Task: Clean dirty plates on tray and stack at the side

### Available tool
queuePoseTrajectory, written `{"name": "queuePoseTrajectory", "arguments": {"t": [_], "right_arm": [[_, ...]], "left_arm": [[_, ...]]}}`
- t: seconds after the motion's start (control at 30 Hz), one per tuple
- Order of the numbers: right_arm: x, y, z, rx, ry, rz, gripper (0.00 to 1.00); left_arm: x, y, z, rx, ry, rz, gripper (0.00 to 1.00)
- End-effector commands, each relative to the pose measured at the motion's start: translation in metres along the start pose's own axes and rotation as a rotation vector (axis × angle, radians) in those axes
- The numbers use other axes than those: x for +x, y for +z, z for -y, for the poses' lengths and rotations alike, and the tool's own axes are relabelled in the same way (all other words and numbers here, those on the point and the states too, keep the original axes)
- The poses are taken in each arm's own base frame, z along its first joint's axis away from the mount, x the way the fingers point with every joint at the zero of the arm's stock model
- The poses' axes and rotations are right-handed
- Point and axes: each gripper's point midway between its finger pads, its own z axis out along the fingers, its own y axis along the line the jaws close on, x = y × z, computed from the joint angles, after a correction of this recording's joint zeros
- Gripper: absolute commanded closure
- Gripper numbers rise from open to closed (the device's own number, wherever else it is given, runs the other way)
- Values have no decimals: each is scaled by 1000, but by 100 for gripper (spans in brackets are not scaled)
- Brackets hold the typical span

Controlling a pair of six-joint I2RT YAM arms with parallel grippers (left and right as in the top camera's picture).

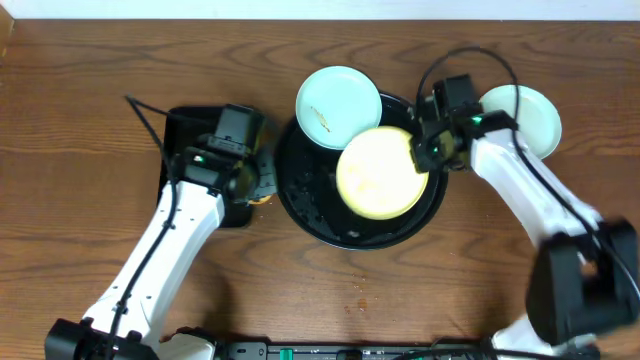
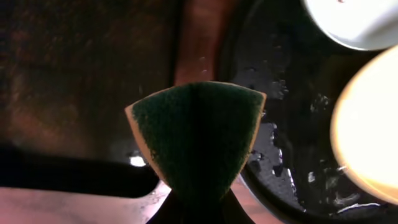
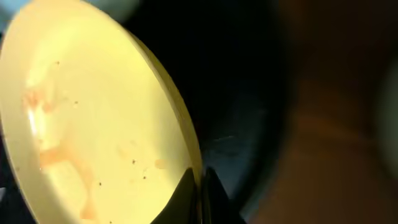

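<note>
The round black tray (image 1: 310, 205) sits mid-table, wet and glossy. A pale yellow plate (image 1: 380, 172) with orange-brown smears is tilted over its right half. My right gripper (image 1: 425, 152) is shut on that plate's right rim; in the right wrist view the two fingers (image 3: 200, 180) pinch the yellow plate's (image 3: 93, 124) edge. A mint plate (image 1: 338, 107) with a small brown smear rests on the tray's upper-left rim. Another mint plate (image 1: 520, 118) lies on the table to the right, partly behind my right arm. My left gripper (image 1: 250, 175) is shut on a green-and-yellow sponge (image 2: 196, 140) just left of the tray (image 2: 273, 155).
A smaller black rectangular tray (image 1: 190, 130) lies under my left wrist at the left. Small specks mark the wood (image 1: 358, 292) in front of the round tray. A black cable (image 1: 145, 118) runs off the left arm.
</note>
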Motion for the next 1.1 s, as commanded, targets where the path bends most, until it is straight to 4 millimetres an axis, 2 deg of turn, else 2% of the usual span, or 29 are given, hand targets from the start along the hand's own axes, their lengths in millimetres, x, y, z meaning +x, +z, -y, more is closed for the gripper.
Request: {"name": "queuePoseTrajectory", "arguments": {"t": [0.0, 0.07, 0.2, 0.27, 0.37, 0.43, 0.53, 0.6, 0.8, 0.87, 0.97, 1.07], "right_arm": [[-35, -67, 11, 255, -65, 195, 99], [-43, -89, 5, 356, -117, 258, 99], [-51, -119, -11, 583, -237, 331, 99], [-53, -138, -21, 770, -289, 374, 99], [-56, -159, -46, 940, -339, 450, 99], [-54, -169, -69, 1029, -365, 506, 99], [-51, -163, -87, 1034, -407, 519, 99], [-50, -157, -93, 1031, -420, 518, 99], [-51, -154, -94, 1018, -419, 518, 99], [-52, -148, -96, 981, -428, 510, 99], [-52, -128, -101, 855, -437, 479, 99], [-55, -124, -85, 847, -363, 476, 99]], "left_arm": [[0, -4, -6, 54, -59, -32, 93], [-2, -4, -9, 54, -60, -32, 92], [-2, -4, -10, 53, -49, -32, 92], [-1, -4, -11, 51, -38, -37, 92], [2, -4, -12, 47, -35, -46, 92], [2, -4, -12, 46, -34, -48, 92], [3, -4, -12, 45, -31, -52, 92], [5, -4, -11, 50, -24, -60, 92], [6, -4, -9, 64, -18, -66, 92], [6, -4, -9, 64, -17, -66, 92], [6, -4, -9, 64, -17, -66, 92], [6, -4, -9, 63, -18, -67, 92]]}}
